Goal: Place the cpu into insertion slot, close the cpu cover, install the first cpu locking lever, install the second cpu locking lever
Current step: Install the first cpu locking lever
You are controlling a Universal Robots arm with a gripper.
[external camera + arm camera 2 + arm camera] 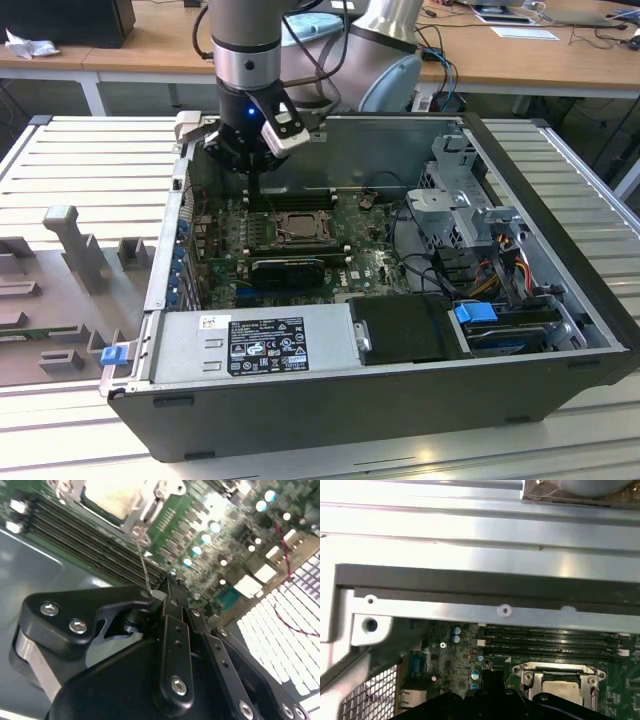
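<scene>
Pale silver-beige cpu (107, 497) sits inside a silver cpu cover (150, 507), on a green circuit board (185, 527). The end effector (170, 597) is black. Blue tabs (477, 312) mark the grey case (400, 150).

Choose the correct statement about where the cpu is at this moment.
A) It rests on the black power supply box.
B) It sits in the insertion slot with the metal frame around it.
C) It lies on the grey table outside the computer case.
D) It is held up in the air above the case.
B: in both wrist views the pale cpu lies inside the insertion slot, with the cpu cover framing it.
</scene>
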